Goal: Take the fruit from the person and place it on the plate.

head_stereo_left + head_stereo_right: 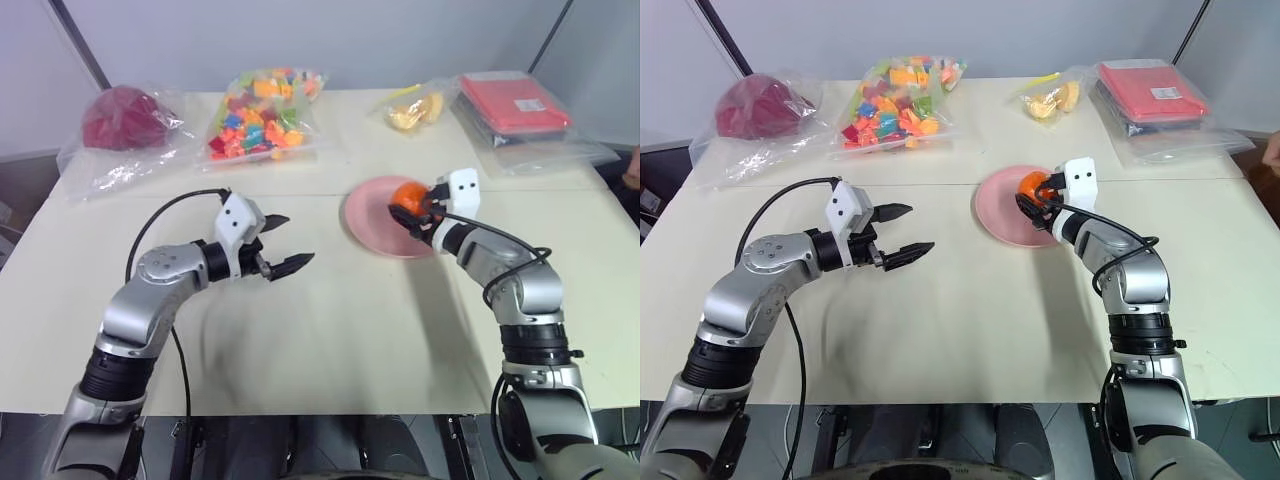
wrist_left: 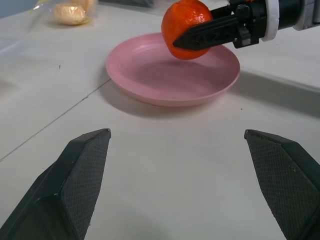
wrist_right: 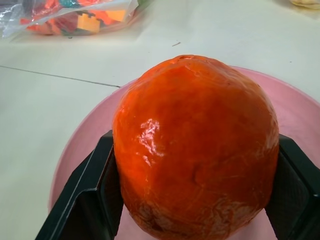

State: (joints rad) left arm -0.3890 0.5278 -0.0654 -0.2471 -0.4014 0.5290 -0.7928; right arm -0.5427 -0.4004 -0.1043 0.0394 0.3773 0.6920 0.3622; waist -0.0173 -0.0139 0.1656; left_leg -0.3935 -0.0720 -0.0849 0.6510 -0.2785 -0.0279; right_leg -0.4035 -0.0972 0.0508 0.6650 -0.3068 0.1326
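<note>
The round orange fruit (image 1: pixel 408 194) hangs just above the far right part of the pink plate (image 1: pixel 370 225), clear of its surface in the left wrist view. My right gripper (image 1: pixel 410 212) is opening around the fruit (image 3: pixel 195 150), one black finger (image 3: pixel 85 200) on each side. My left gripper (image 1: pixel 298 240) hovers open over bare table to the left of the plate (image 2: pixel 150 70), with nothing between its fingers (image 2: pixel 75 185). A bit of the person's hand (image 1: pixel 632 168) shows at the table's far right edge.
Along the back of the table lie a dark red bundle in clear plastic (image 1: pixel 122 118), a bag of coloured blocks (image 1: pixel 262 110), a bag of pale yellow pieces (image 1: pixel 415 108) and a red packet (image 1: pixel 512 102). The table's front half (image 1: pixel 340 340) is bare.
</note>
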